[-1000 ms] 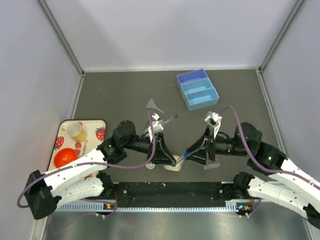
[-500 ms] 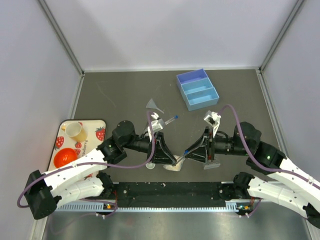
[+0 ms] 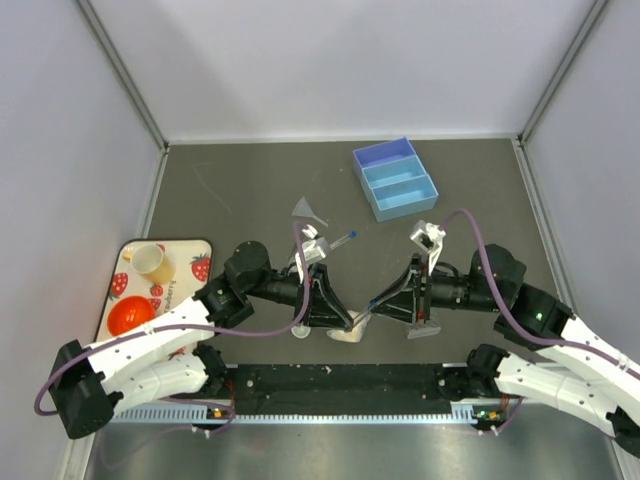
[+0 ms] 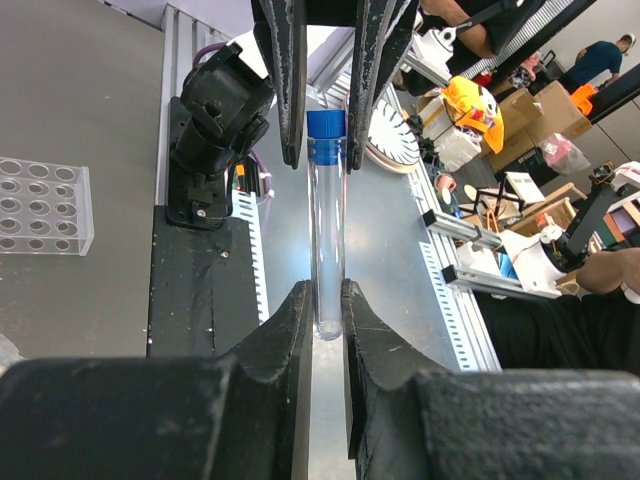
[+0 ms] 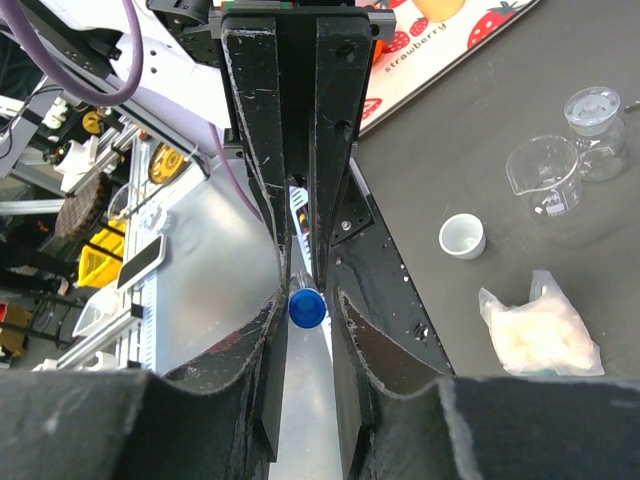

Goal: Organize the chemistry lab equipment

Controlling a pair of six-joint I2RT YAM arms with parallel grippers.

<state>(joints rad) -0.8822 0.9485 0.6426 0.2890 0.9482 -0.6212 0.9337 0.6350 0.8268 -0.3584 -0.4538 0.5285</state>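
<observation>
A clear blue-capped tube [image 4: 326, 230] spans the gap between my two grippers, high over the table's front middle [image 3: 362, 314]. My left gripper [image 4: 322, 296] is shut on its round bottom end. My right gripper [image 5: 306, 296] faces it and is closing onto the blue cap [image 5: 307, 308], not yet gripping it. Another blue-capped tube [image 3: 342, 238] lies on the mat behind them. The clear tube rack [image 4: 40, 205] stands near the right arm. A white round dish [image 5: 462, 236], a pale packet [image 5: 540, 326], a beaker [image 5: 545, 178] and a tiny flask [image 5: 594, 110] sit by the left arm.
A blue three-part bin [image 3: 395, 178] stands at the back right. A clear funnel-like piece [image 3: 308, 210] lies mid-table. The strawberry-print tray [image 3: 190, 250] at the left holds a yellow cup [image 3: 150, 261] and an orange bowl [image 3: 129, 317]. White walls enclose the table.
My right gripper's jaws have narrowed around the tube's blue cap. The left gripper has kept its hold on the tube and has not moved.
</observation>
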